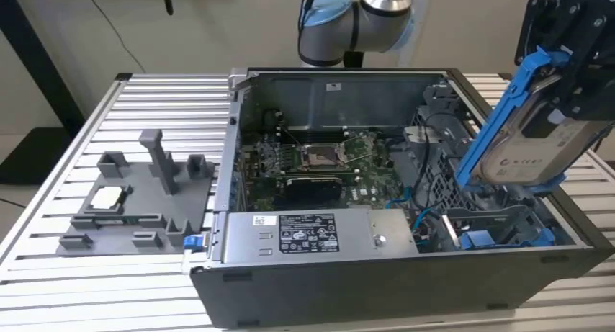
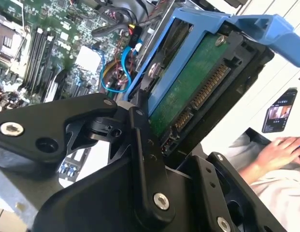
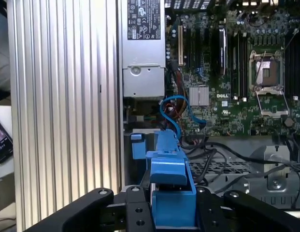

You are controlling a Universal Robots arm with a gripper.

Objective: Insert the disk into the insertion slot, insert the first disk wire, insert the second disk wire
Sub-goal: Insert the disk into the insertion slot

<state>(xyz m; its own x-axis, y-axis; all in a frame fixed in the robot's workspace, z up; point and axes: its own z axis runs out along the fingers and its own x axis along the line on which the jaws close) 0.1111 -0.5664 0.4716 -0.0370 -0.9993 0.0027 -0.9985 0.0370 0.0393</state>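
My gripper (image 1: 569, 76) is shut on the disk (image 1: 526, 141), a silver drive in a bright blue carrier frame. It holds the disk tilted and lifted above the open computer case, at the exterior view's right. Straight below stands the insertion slot (image 1: 495, 227), a dark metal cage bay with blue parts inside. The second wrist view looks at the disk's green circuit side (image 2: 188, 82) and its connector, clamped between black fingers (image 2: 140, 140). The carrier's blue edge (image 3: 171, 179) sits between the fingers in the first wrist view. Thin blue cables (image 3: 176, 113) curl loose beside the motherboard; whether they are the disk wires I cannot tell.
The silver power-supply box (image 1: 307, 235) lies along the case's front wall, with the motherboard (image 1: 327, 163) behind it. A grey fixture (image 1: 144, 195) with upright posts sits on the slatted table at the exterior view's left. A person's hand (image 2: 280, 150) and a phone (image 2: 280, 111) are nearby.
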